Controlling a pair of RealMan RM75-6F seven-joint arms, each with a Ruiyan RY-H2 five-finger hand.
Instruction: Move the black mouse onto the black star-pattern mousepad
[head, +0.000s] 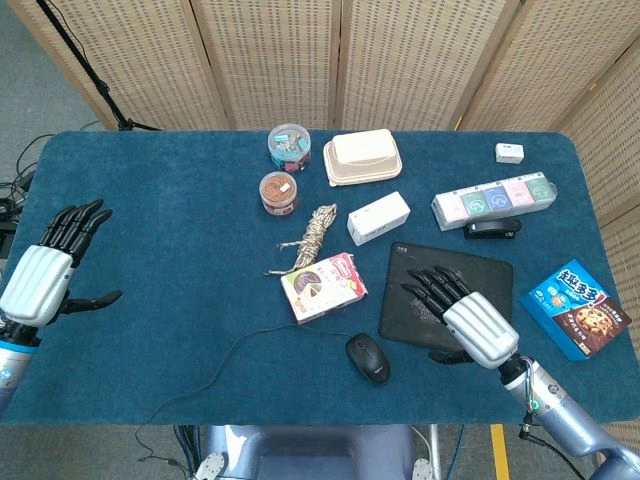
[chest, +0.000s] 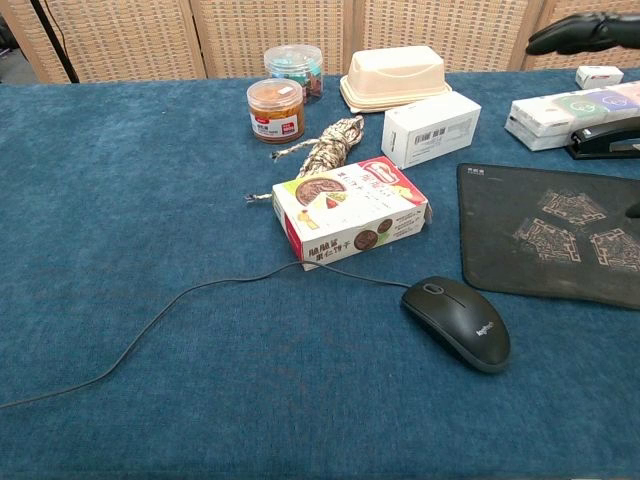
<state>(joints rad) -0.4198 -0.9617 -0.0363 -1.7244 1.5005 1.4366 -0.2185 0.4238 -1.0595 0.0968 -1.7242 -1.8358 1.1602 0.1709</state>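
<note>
The black mouse (head: 368, 357) (chest: 457, 322) lies on the blue table near the front edge, its cable trailing off to the left. Just right of it lies the black star-pattern mousepad (head: 447, 270) (chest: 540, 235). My right hand (head: 463, 317) hovers above the pad's front half, fingers spread, holding nothing; its dark fingertips (chest: 583, 32) show at the chest view's top right. My left hand (head: 47, 270) is open at the far left edge of the table, well away from the mouse.
A snack box (head: 323, 287) sits just behind the mouse, with a coiled rope (head: 314, 232) and a white box (head: 378, 217) beyond it. A stapler (head: 491, 229) and a multi-colour box (head: 494, 200) lie behind the pad. A blue cookie packet (head: 577, 308) lies at the right.
</note>
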